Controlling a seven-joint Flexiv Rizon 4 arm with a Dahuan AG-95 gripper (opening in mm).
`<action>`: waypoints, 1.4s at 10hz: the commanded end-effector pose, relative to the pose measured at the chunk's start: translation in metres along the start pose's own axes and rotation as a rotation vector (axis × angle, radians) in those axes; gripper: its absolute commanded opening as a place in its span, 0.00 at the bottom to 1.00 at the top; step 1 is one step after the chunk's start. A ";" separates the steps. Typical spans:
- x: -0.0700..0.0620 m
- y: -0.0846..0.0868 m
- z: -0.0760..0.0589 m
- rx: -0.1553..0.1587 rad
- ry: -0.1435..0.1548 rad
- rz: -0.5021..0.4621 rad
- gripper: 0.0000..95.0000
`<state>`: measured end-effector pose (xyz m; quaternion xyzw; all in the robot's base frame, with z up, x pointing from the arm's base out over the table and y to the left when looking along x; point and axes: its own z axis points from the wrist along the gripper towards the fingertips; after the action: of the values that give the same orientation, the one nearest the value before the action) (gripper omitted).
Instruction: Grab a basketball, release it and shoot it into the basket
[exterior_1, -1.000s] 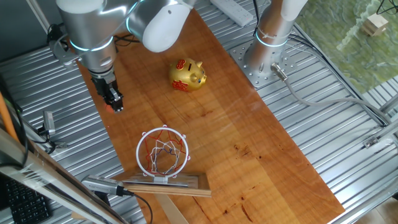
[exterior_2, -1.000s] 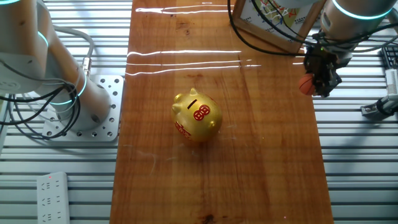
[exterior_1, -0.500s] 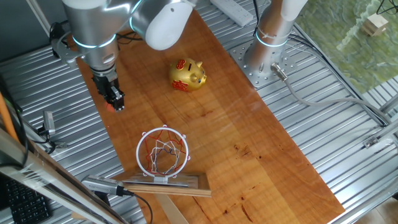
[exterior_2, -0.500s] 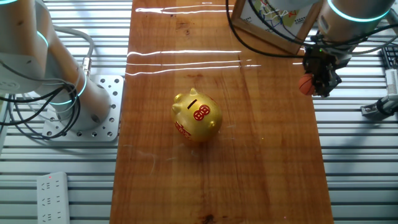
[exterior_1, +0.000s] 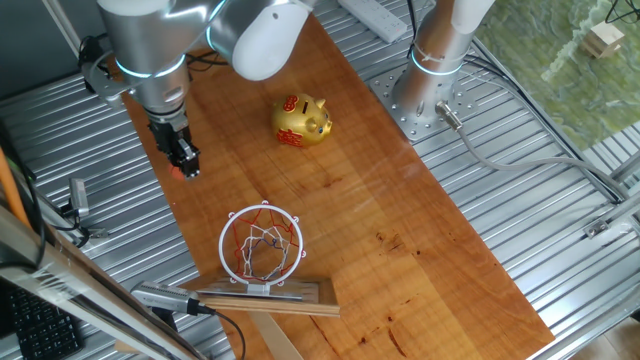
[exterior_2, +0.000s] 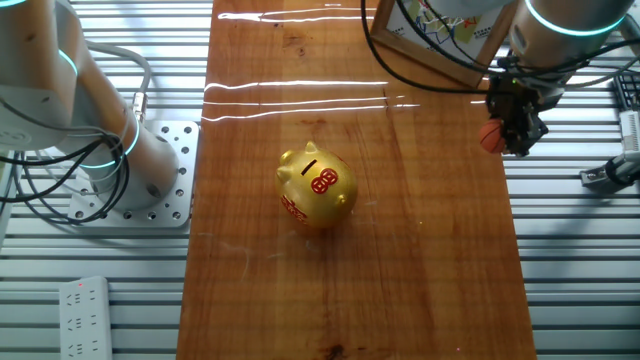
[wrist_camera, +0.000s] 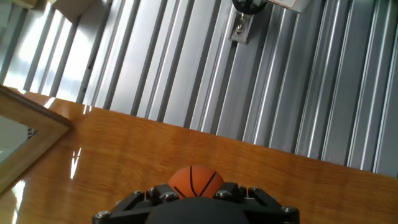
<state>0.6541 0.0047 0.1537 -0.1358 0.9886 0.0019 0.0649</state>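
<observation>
The tiny orange basketball (wrist_camera: 195, 181) with dark seams sits between my gripper's black fingers in the hand view. It also shows as an orange spot at the fingertips in one fixed view (exterior_1: 178, 171) and in the other fixed view (exterior_2: 490, 137). My gripper (exterior_1: 183, 163) is shut on it, above the left edge of the wooden board (exterior_1: 350, 190). The basket (exterior_1: 262, 243), a white ring with red-and-white net, stands ahead on its wooden backboard (exterior_1: 268, 297), a short way from the gripper.
A golden piggy bank (exterior_1: 301, 120) stands mid-board, right of the gripper. A second robot base (exterior_1: 432, 70) is bolted at the far side. Ribbed metal table (exterior_1: 90, 150) surrounds the board. A metal bracket (exterior_1: 78, 196) lies left of it.
The gripper with the ball has shifted very slightly between a second ago and half a second ago; since then nothing has visibly moved.
</observation>
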 end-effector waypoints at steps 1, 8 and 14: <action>-0.003 0.005 -0.046 -0.021 0.017 -0.014 0.00; -0.001 0.087 -0.180 -0.008 0.067 -0.008 0.00; -0.029 0.219 -0.206 0.019 0.074 0.048 0.00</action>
<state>0.6013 0.1659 0.3488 -0.1239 0.9918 -0.0053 0.0316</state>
